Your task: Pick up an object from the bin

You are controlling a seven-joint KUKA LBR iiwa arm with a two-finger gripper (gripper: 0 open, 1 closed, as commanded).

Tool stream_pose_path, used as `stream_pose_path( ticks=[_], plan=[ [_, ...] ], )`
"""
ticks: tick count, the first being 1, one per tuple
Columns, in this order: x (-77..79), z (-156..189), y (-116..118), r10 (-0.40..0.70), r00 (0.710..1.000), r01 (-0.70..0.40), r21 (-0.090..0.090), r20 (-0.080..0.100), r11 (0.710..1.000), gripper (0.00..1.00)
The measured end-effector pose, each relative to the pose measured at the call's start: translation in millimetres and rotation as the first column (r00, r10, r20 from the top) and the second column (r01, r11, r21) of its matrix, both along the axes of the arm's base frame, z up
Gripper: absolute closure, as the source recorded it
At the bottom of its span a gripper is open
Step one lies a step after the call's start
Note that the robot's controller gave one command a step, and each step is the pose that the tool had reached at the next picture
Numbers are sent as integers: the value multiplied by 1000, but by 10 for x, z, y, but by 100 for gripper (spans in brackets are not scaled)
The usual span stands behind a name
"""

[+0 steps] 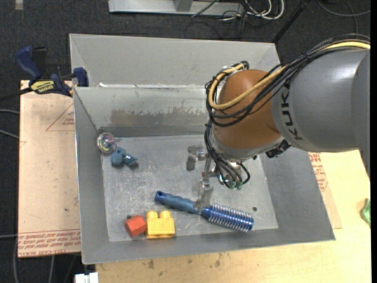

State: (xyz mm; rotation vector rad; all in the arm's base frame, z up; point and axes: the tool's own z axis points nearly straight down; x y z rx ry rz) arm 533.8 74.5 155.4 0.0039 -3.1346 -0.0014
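Bin (147,173): grey metal, mid-frame
Hairbrush (227,216): blue, lying lower centre, handle pointing left
Gripper (204,186): just above the brush handle; whether clenched or released, cannot tell

you look down from above on the grey metal bin (177,240), tilted toward its far wall, with the grey arm (330,99) entering from right.
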Motion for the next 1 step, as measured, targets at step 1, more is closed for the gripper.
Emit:
stream_pose_path(
  ticks=[1],
  plan=[
    [-303, -898, -215, -115, 993, 115, -2, -1, 993, 0]
  ],
)
